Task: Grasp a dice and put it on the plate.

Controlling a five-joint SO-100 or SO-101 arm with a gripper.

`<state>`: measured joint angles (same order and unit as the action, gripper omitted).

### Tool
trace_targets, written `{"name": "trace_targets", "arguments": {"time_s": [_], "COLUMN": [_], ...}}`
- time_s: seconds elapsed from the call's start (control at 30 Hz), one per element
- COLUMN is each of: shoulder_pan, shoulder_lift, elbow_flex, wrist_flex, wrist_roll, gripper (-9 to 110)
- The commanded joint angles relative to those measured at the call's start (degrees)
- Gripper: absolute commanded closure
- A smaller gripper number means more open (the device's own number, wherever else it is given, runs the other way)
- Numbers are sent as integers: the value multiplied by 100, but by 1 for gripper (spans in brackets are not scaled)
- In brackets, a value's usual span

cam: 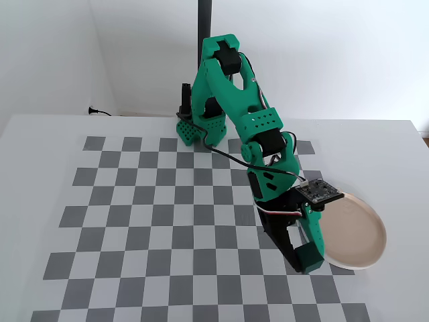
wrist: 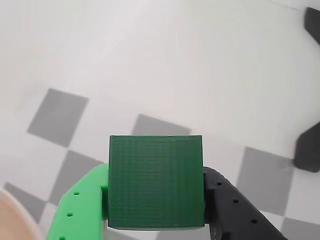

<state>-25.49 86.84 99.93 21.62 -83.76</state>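
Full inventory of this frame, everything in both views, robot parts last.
Small dark green cube dice: one, clamped between the fingers, just left of the plate in the fixed view.
Round pale pink-beige plate: one, empty, at the checkerboard's right edge.
Grey-and-white checkerboard mat: one, covering the white table.
Black pole: one, behind the arm's base.
Green arm: one, reaching towards the plate.
Gripper: one, with one green and one black finger.

In the wrist view, only a blurred sliver of the plate (wrist: 15, 212) shows at the lower left corner. The dice (wrist: 156, 182) hides the fingertips clamping it. The fixed view's arm (cam: 268, 168) covers the plate's near-left rim.
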Motion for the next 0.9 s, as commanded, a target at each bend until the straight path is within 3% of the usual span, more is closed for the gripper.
{"name": "trace_targets", "arguments": {"time_s": [0.0,0.6,0.87], "shoulder_pan": [-308,-1521,-1969], "shoulder_lift": [861,1151,747], "elbow_flex": [0,141,123], "wrist_flex": [70,1063,923], "wrist_roll": [79,149,123], "gripper": [106,106,106]}}
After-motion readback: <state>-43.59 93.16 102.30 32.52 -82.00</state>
